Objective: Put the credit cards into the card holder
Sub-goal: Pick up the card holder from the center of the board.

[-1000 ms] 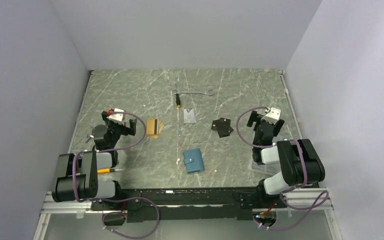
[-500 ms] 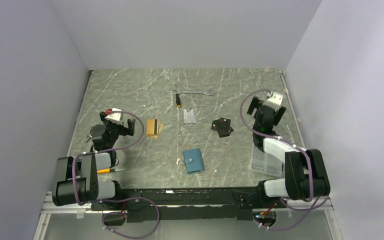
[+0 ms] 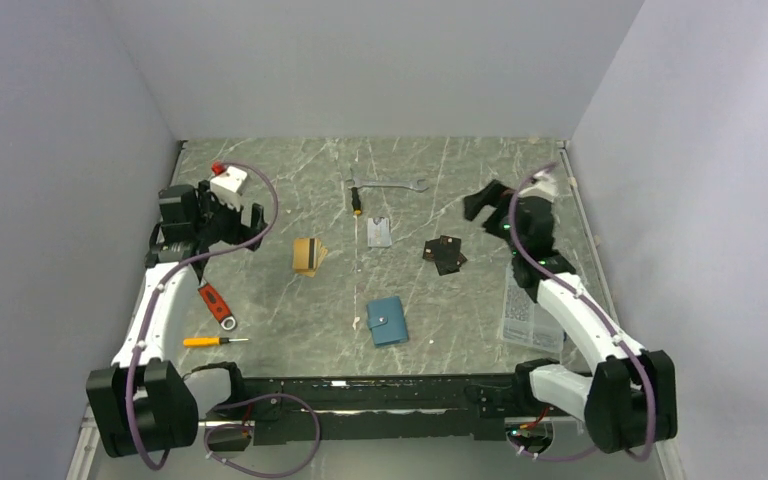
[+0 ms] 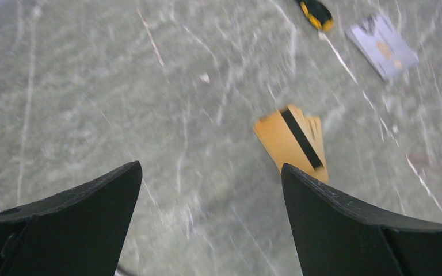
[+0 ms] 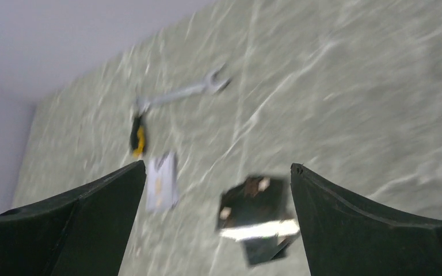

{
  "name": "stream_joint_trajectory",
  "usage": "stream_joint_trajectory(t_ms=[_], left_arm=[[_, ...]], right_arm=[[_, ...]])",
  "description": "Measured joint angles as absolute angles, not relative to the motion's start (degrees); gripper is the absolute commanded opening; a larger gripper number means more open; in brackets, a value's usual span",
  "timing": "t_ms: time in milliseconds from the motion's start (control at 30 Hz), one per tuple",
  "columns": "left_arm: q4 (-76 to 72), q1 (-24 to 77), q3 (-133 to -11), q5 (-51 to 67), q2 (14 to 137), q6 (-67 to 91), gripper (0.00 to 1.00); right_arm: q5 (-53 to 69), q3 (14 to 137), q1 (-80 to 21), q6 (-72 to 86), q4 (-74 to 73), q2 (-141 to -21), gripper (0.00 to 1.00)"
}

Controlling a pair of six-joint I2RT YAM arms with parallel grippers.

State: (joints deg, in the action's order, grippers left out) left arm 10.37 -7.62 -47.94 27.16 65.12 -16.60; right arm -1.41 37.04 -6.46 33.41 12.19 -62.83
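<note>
A small stack of orange-gold credit cards [image 3: 308, 254] with a black stripe lies left of centre, and it shows ahead of my right finger in the left wrist view [image 4: 293, 141]. Dark credit cards [image 3: 445, 254] lie overlapped right of centre [image 5: 256, 215]. The teal card holder [image 3: 388, 321] lies closed near the front middle. My left gripper [image 3: 248, 226] [image 4: 210, 168] hovers open and empty, left of the orange cards. Behind and to the right of the dark cards, my right gripper [image 3: 480, 203] [image 5: 217, 165] hangs open and empty, and the dark cards show between its fingers.
A wrench [image 3: 388, 185], a black-yellow screwdriver [image 3: 358, 203] and a pale grey card [image 3: 380, 231] lie at the back centre. A red-handled tool [image 3: 216, 303] and a small orange screwdriver [image 3: 215, 341] lie front left. A clear printed packet [image 3: 530, 315] sits under the right arm.
Both arms have unfolded and reached upward. The left gripper has risen almost straight up, uncovering the red-handled tool. The right gripper has swung back and left toward the dark cards.
</note>
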Motion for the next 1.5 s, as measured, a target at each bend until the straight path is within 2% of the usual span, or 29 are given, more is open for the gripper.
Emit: stream_joint_trajectory(t_ms=[100, 200, 300, 400, 467, 600, 667, 933, 1167, 1333, 1500], left_arm=[[18.61, -7.09, -47.72, 27.64, 62.28, -19.64, 0.98], [24.73, -6.74, -47.68, 28.47, 61.10, -21.78, 0.99], [29.54, -6.74, -47.68, 29.41, 61.06, -22.00, 0.94], [32.53, -6.55, -47.83, 30.20, 61.01, -21.76, 0.97], [33.71, -6.17, -47.97, 30.35, 61.01, -21.76, 0.98], [35.03, -4.86, -47.97, 30.50, 61.01, -21.76, 0.99], [35.03, -3.68, -47.83, 31.09, 60.99, -21.56, 0.99], [34.61, 3.49, -46.48, 36.03, 61.82, -20.16, 0.99], [32.60, 12.23, -46.35, 36.69, 65.34, -21.76, 0.99], [32.27, 19.77, -46.28, 34.96, 68.29, -27.94, 0.99], [32.42, 26.52, -46.28, 30.09, 71.64, -34.13, 0.99]], right_arm=[[-3.57, 41.56, -18.31, 32.58, 3.46, -64.93, 1.00], [-1.87, 45.98, -24.97, 33.04, -0.25, -67.79, 1.00], [6.96, 44.56, -21.47, 38.28, 2.07, -67.61, 1.00], [13.54, 42.50, -14.41, 41.95, 2.22, -69.04, 1.00], [11.05, 44.84, -17.56, 40.51, -2.90, -72.25, 0.99], [4.29, 48.45, -34.39, 37.01, -9.10, -76.40, 0.96], [2.07, 48.16, -39.66, 36.34, -10.85, -76.44, 0.94], [-6.17, 46.59, -52.34, 36.23, -14.98, -82.21, 0.83], [-2.98, 41.76, -52.69, 37.08, -13.78, -83.13, 0.75], [2.57, 37.60, -51.24, 37.78, -8.64, -82.41, 0.64], [12.27, 32.69, -45.32, 39.92, 2.11, -82.74, 0.50]])
